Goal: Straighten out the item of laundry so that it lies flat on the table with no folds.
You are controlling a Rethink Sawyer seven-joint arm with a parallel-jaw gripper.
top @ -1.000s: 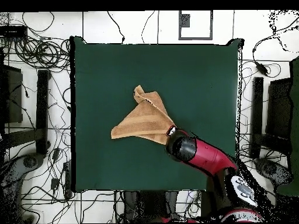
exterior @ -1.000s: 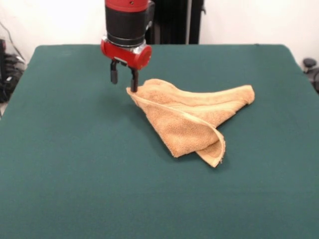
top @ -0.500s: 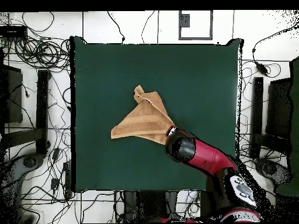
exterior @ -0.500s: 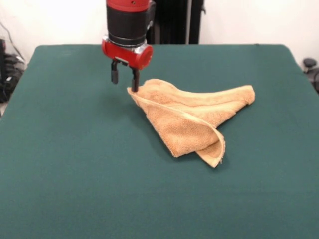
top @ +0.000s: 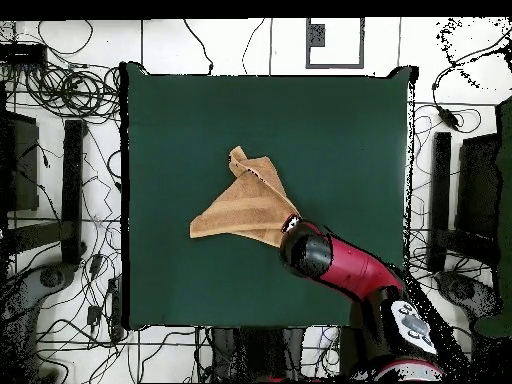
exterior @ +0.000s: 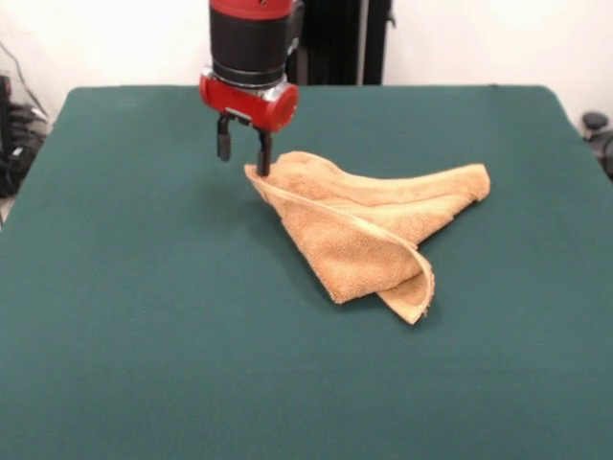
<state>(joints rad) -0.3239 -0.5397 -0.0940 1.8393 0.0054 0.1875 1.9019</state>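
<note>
The towel point(exterior: 369, 227) lies folded and bunched near the middle of the green table point(exterior: 144, 335). It is not flat. The gripper point(exterior: 243, 153) hangs just over the towel's far left corner. Its jaws are fully open, and one tip touches the corner. They hold nothing.

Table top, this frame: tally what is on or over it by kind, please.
Towel, tan-orange, crumpled with folds: 1
Gripper, open, one finger at the towel's corner: 1
Table, dark green: 1
Total: 3
</note>
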